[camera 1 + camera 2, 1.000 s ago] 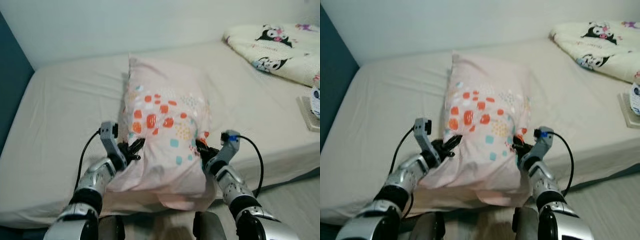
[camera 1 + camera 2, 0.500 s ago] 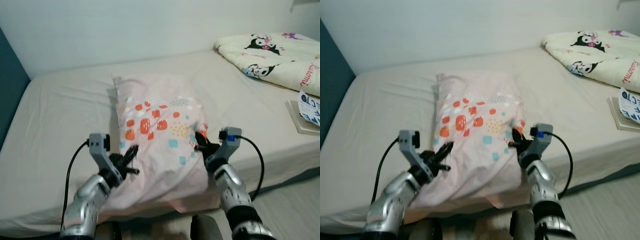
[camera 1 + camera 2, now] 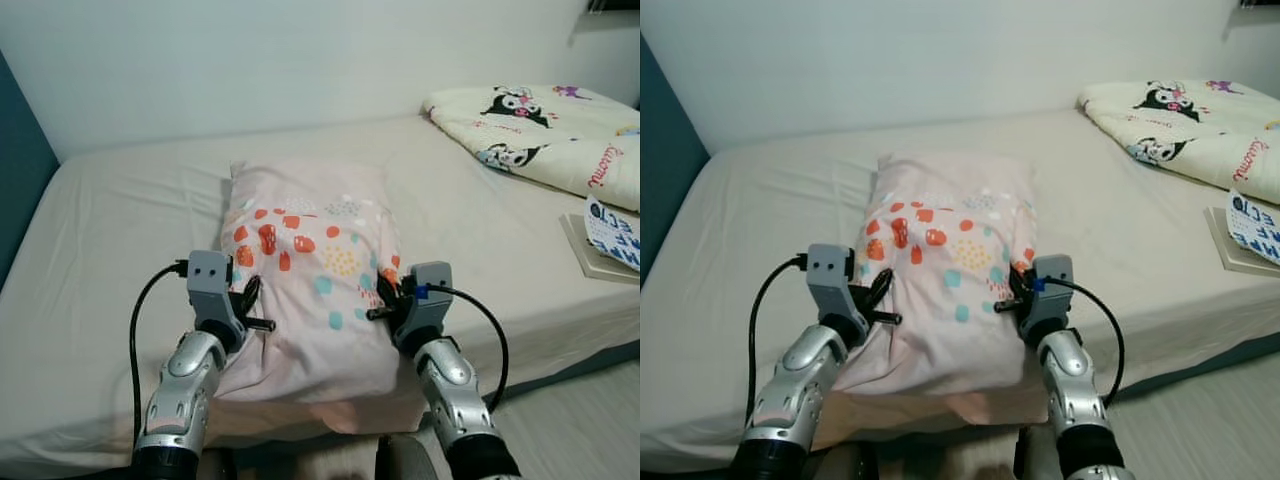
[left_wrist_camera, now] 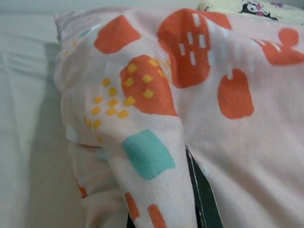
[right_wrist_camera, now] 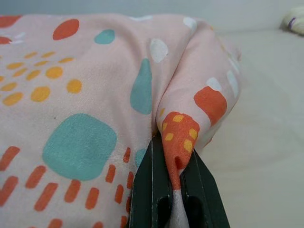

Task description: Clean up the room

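Right now the pillow is being lifted from the bed, its near end close to the mattress edge, and the robot has it pinched by both side seams. The right gripper has its fingers closed tight on a fold of cloth about midway along the right side, an orange patch bunched between them. The left gripper is pressed into the opposite side; from its wrist view a fold of fabric drapes over one dark finger, so it looks clamped on the cloth too, though I can't see the second finger. The worry, to my eye, is that each hold is only on the thin cover, not the stuffing. If the arms push or lift unevenly, the fabric could slip from between the fingers, or the pillow could twist and slide off the near edge. The folded blanket sits well beyond the right fingers, out of harm's way.
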{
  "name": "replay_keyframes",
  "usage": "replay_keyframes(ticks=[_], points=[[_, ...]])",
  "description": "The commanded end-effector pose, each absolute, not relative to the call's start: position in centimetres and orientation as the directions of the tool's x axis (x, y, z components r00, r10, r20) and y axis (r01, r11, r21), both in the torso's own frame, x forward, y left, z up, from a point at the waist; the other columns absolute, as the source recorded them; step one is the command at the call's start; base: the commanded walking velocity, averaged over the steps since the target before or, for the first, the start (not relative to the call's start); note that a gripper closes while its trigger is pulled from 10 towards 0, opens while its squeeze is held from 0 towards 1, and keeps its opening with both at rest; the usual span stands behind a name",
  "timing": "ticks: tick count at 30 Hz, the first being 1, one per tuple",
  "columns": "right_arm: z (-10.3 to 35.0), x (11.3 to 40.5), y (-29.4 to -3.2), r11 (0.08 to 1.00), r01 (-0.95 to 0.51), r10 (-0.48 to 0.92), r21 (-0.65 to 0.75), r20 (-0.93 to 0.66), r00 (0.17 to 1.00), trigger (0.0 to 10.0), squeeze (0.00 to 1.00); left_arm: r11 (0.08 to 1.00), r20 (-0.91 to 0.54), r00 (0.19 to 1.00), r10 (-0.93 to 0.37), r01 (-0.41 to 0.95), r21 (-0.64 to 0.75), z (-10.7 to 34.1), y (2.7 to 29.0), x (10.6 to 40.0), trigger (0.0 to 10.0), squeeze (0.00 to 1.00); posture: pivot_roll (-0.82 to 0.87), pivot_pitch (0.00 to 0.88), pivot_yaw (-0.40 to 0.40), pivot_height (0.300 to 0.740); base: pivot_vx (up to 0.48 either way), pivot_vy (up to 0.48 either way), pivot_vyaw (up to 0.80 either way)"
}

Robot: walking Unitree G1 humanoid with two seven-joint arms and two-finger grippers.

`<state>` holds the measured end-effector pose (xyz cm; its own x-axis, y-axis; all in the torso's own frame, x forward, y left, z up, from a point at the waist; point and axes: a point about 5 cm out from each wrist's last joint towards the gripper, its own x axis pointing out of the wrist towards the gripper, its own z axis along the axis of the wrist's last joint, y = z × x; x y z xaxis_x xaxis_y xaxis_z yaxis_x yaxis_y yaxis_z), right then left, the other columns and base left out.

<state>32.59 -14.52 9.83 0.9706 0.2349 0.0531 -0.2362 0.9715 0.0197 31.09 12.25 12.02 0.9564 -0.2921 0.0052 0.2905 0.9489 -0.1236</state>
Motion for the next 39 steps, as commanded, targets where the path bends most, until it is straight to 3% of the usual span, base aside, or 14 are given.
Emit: replay_keyframes(ticks=[1,24,39], points=[[10.5,32.6,-13.9,0.967,-0.254,0.254,-0.008,0.079,0.964,10.0,0.0,0.937,0.062,0.943,-0.326,0.331,-0.112,13.3,11.1,31.3,10.0,0.0,0.0,0.0,-0.037,0.622,0.0,0.0,0.0],[10.5,32.4,-14.3,0.982,-0.189,0.191,-0.026,0.07,0.979,10.0,0.0,0.96,0.09,0.964,-0.251,0.26,-0.101,13.6,11.8,32.2,10.0,0.0,0.04,0.0,-0.044,0.727,0.0,0.0,0.0],[10.5,32.5,-14.1,0.982,-0.189,0.19,-0.029,0.051,0.98,10.0,0.0,0.968,0.09,0.972,-0.218,0.227,-0.104,13.5,12.5,32.2,10.0,0.0,0.02,0.0,-0.048,0.74,0.0,0.0,0.0]])
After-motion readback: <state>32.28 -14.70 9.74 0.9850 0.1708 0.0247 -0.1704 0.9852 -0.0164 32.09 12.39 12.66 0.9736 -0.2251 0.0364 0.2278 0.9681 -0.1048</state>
